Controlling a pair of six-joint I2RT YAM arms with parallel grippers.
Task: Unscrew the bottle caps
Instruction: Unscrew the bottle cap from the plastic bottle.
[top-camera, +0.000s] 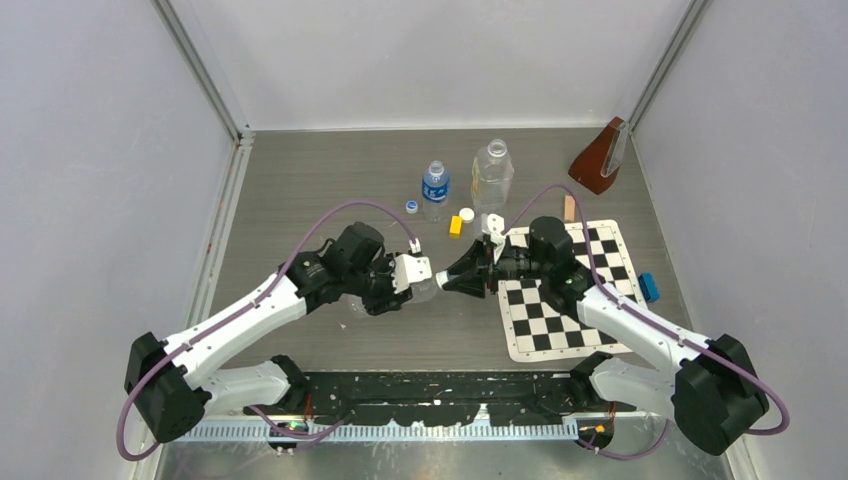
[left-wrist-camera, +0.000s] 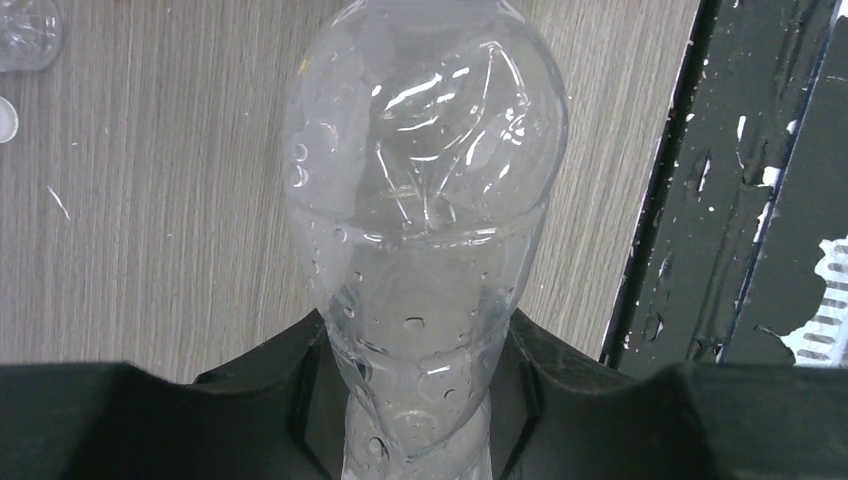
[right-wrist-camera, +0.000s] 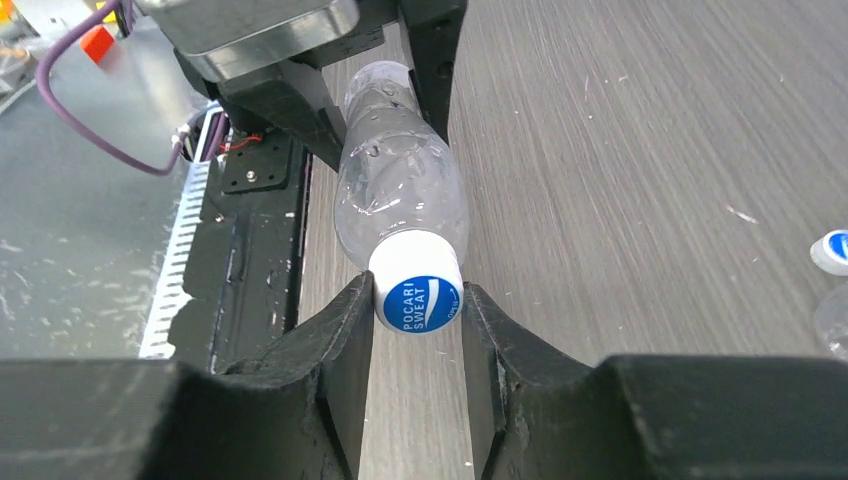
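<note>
The left gripper (left-wrist-camera: 420, 400) and right gripper (right-wrist-camera: 417, 312) meet nose to nose over mid-table, both forearms angled inward and low. Grey wood-grain tabletop (top-camera: 300, 200) stretches left to the wall rail. A black-and-white chequered mat (top-camera: 575, 320) lies under the right arm. The left jaws clamp the body of the slim clear unlabelled plastic bottle (left-wrist-camera: 425, 180), held lying horizontal. The right jaws pinch narrowly on its white blue-topped screw cap (right-wrist-camera: 418, 298).

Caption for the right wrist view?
Right gripper clamps the white cap of a clear bottle held by the left gripper.
</note>
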